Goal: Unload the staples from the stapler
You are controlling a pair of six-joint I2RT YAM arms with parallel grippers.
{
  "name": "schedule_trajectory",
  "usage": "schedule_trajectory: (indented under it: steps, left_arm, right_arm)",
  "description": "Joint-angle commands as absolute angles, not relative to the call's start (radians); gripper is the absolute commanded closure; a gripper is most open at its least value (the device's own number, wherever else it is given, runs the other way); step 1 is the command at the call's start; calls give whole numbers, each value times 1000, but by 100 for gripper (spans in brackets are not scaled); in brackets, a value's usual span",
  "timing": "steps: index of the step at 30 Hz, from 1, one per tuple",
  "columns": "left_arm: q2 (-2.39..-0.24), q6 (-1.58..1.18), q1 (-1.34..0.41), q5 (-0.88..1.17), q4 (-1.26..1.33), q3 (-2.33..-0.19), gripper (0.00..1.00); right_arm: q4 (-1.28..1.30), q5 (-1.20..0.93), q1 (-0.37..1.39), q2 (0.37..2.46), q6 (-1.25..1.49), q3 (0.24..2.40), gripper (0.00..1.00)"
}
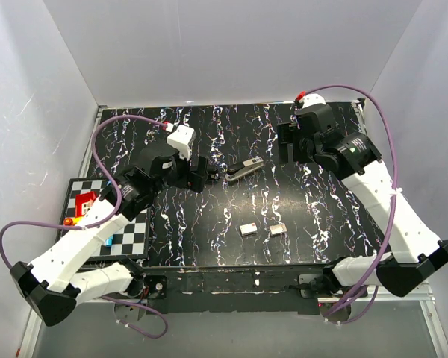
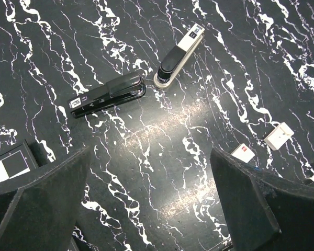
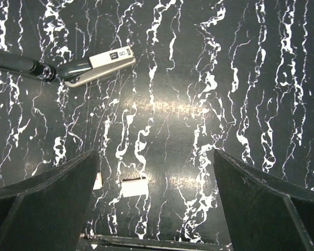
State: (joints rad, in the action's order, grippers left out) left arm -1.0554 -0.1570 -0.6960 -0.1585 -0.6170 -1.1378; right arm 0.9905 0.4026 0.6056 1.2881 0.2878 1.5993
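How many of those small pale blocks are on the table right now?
2. One pale block lies front-centre on the table; the second block sits just right of it, apart. Others could be hidden.

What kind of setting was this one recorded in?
Most likely a robotics lab test cell, not a home or office: plain white walls box in a black marbled table, the left arm and right arm are bolted at its near edge, and only small props like a stapler lie on it.

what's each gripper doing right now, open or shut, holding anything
left gripper: open, holding nothing
right gripper: open, holding nothing
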Motion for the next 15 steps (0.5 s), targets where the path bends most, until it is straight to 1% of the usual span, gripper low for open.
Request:
schedule_trajectory:
  steps: [1,5,7,9,15]
  left_arm:
    - [-1080,-120,-698,-152,-609,-1181,2]
    - [-1141,-89,-698,-253,-676,-1274,2]
    - [-1193,-52,-696,-224,-704,-1342,2]
    - [-1245,-25,-698,-241,-719,-1382,2]
    - [-1353,150,-696,-210,-637,-1382,2]
  right_arm:
    - [1034,473,609,1325,302,1675,2]
    - [999,378,607,1305,278,1645,2]
    - [985,348,609,1295,265,1631,2]
    - [985,348,609,1290,256,1628,2]
    - [962,275,609,1237,232,1574,2]
